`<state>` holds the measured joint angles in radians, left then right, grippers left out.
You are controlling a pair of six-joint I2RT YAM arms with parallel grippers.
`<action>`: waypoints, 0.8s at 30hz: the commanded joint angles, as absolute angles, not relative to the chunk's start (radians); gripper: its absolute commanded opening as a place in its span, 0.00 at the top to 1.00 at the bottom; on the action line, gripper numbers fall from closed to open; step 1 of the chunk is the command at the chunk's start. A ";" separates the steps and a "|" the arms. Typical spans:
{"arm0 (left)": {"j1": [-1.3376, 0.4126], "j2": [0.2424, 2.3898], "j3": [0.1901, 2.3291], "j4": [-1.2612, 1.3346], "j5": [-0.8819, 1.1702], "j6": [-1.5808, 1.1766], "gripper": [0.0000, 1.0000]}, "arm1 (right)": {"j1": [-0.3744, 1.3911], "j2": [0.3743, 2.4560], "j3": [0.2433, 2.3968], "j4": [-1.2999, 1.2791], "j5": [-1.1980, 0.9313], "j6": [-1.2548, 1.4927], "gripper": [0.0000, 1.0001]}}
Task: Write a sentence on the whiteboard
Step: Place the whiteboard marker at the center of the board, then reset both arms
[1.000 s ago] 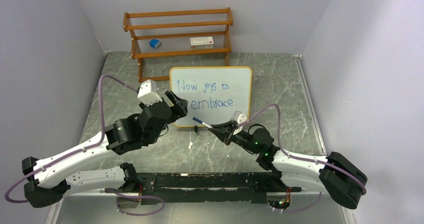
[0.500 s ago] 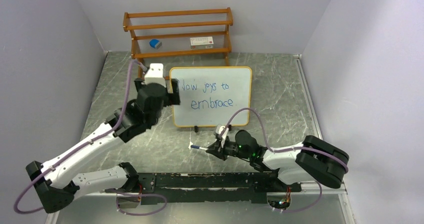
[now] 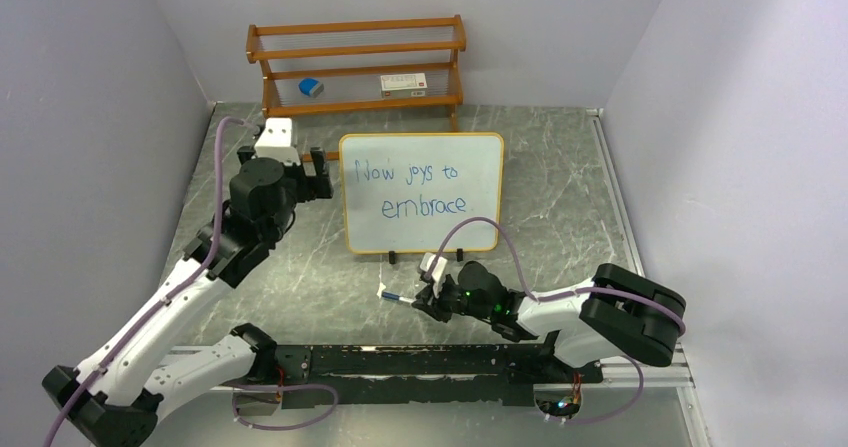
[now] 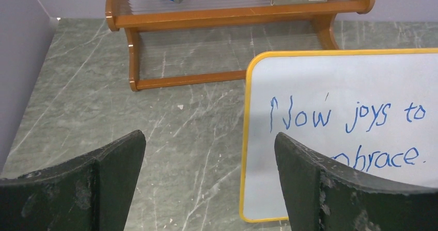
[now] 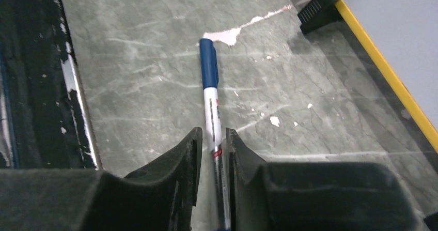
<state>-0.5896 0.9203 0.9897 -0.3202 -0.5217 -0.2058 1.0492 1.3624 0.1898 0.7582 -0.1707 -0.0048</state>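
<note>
Top external view shows the whiteboard [image 3: 430,237] standing upright at the middle of the table [image 3: 560,187], in front of the shelf rack [image 3: 355,62]. The sentence [image 3: 425,207] crosses it in two blue rows, "Now joys to" above "embrace", so the writing looks complete. The left gripper [image 3: 322,172] hangs just beside the board's left edge, its jaws spread wide and holding nothing. The right gripper [image 3: 428,302] sits low in front of the board with the marker [image 3: 398,296] pointing out leftward. Left wrist view frames bare table and the board's left edge between the widely parted fingers, which touch neither, and the lettering [image 4: 330,114] reads clean. Right wrist view has the marker [image 5: 210,86], blue cap forward, lying along the table between jaws that stand close on either side. Whether they pinch it cannot be told. The board's frame and a black foot [image 5: 320,6] lie apart to the right. The step in hand appears to be laying the marker down. Next, the jaws should part fully and lift straight back without dragging or rolling it.
</note>
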 commanded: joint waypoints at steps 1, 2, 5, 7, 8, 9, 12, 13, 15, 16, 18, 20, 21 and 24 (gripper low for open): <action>-0.578 0.844 0.948 -0.267 -0.509 -0.144 0.03 | 1.054 1.353 0.211 0.690 -0.117 -0.002 0.70; -0.578 0.831 0.938 -0.266 -0.511 -0.139 0.02 | 1.054 1.345 0.210 0.682 -0.111 -0.002 0.65; -0.578 0.783 0.912 -0.258 -0.516 -0.123 0.03 | 1.056 1.304 0.217 0.635 -0.072 0.046 0.56; -0.578 0.759 0.906 -0.258 -0.517 -0.111 0.03 | 1.057 1.253 0.226 0.593 -0.023 0.064 0.49; -0.578 0.749 0.907 -0.263 -0.517 -0.103 0.03 | 1.057 1.219 0.231 0.569 0.026 0.070 0.45; -0.578 0.738 0.910 -0.269 -0.522 -0.097 0.03 | 1.057 1.182 0.238 0.543 0.066 0.074 0.41; -0.578 0.701 0.911 -0.290 -0.532 -0.083 0.03 | 1.055 1.047 0.290 0.426 0.237 0.077 0.29; -0.578 0.683 0.907 -0.295 -0.533 -0.078 0.03 | 1.053 1.005 0.311 0.391 0.312 0.077 0.26; -0.578 0.644 0.890 -0.299 -0.540 -0.069 0.03 | 1.049 0.927 0.346 0.336 0.471 0.074 0.21; -0.578 0.622 0.880 -0.301 -0.548 -0.067 0.02 | 1.044 0.891 0.361 0.315 0.551 0.074 0.19; -0.578 0.580 0.859 -0.304 -0.566 -0.063 0.02 | 1.024 0.827 0.384 0.287 0.666 0.060 0.16; -0.578 0.540 0.839 -0.307 -0.589 -0.061 0.02 | 0.996 0.779 0.414 0.242 0.754 0.052 0.14; -0.578 0.521 0.832 -0.313 -0.605 -0.065 0.02 | 0.981 0.756 0.431 0.216 0.793 0.048 0.13; -0.577 0.471 0.821 -0.338 -0.642 -0.080 0.02 | 0.949 0.689 0.485 0.119 0.910 0.062 0.12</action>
<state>-0.5869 0.5201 0.8391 -0.3092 -0.5735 -0.0853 0.9829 0.7593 0.4221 0.2756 0.6449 0.0601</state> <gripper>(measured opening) 0.976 0.875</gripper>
